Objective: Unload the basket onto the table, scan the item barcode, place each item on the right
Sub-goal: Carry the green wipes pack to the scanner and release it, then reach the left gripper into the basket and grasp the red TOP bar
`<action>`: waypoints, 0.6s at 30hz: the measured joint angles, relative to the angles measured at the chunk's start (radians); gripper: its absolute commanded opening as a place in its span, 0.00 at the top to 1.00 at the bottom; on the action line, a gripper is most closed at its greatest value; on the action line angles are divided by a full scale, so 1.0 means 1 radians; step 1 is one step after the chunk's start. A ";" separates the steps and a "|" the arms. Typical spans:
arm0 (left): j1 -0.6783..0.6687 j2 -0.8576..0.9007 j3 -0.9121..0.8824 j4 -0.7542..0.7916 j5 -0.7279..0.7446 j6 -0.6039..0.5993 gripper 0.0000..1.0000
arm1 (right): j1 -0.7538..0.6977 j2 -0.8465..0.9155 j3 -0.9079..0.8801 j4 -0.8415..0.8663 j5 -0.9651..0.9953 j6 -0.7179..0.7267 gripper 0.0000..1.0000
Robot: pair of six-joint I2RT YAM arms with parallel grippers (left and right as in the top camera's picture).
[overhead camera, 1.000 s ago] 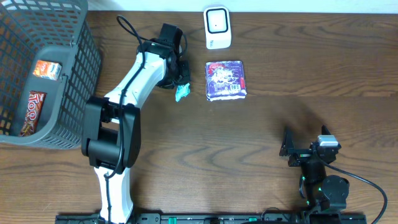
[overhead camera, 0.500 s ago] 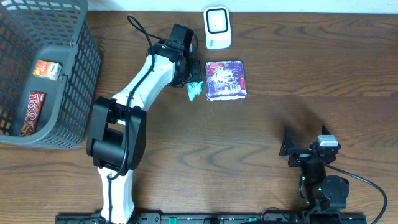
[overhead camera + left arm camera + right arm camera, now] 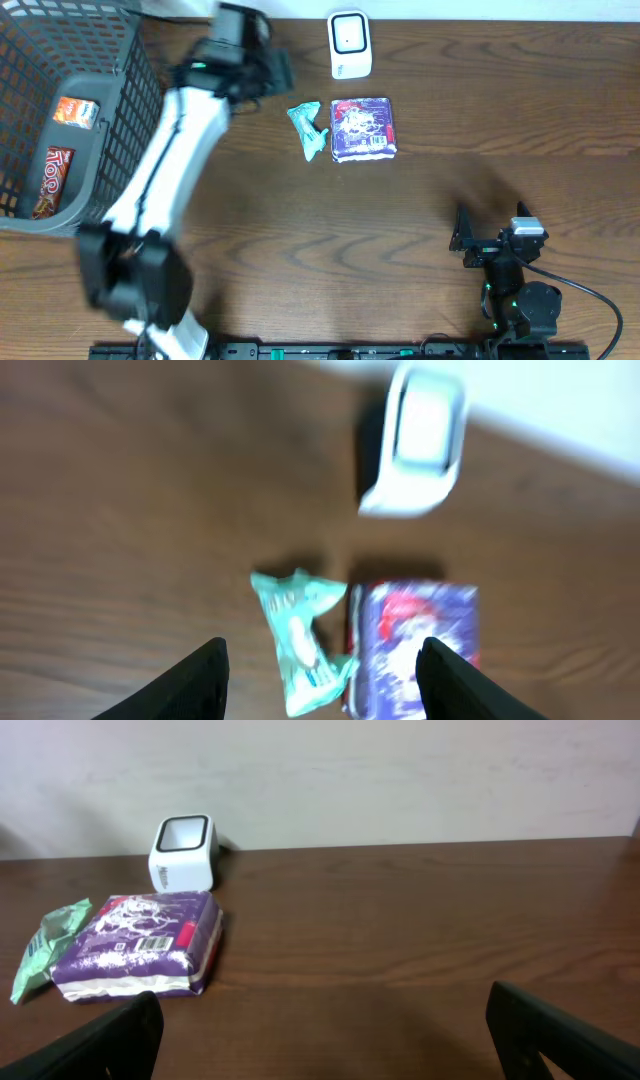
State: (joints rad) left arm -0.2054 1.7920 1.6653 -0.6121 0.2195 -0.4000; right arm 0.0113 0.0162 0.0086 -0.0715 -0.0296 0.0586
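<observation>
White left arm [image 3: 172,140] with black joints, black pincer [image 3: 322,652] (cable trailing alongside)

The left gripper [image 3: 322,658] has released the teal packet [image 3: 309,128] against the purple pack [image 3: 364,129] and drawn back toward the basket [image 3: 128,95].

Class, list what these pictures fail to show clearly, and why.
Overhead: left arm smeared by motion blur.
Overhead: basket cut off by left and top edges.
Left wrist: teal packet print blurred.
Right wrist: purple pack barcode too small to read.
</observation>
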 measured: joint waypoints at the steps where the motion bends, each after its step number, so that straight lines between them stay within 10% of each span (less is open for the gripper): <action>1: 0.020 -0.039 0.003 0.004 0.000 0.000 0.40 | 0.000 0.000 0.000 0.000 0.000 0.000 0.01; 18: 0.441 -0.280 0.008 -0.040 -0.001 0.000 0.40 | 0.000 0.000 0.000 0.000 0.000 0.000 0.01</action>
State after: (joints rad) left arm 0.2352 1.5116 1.6733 -0.6521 0.2184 -0.4000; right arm 0.0113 0.0162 0.0086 -0.0715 -0.0296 0.0586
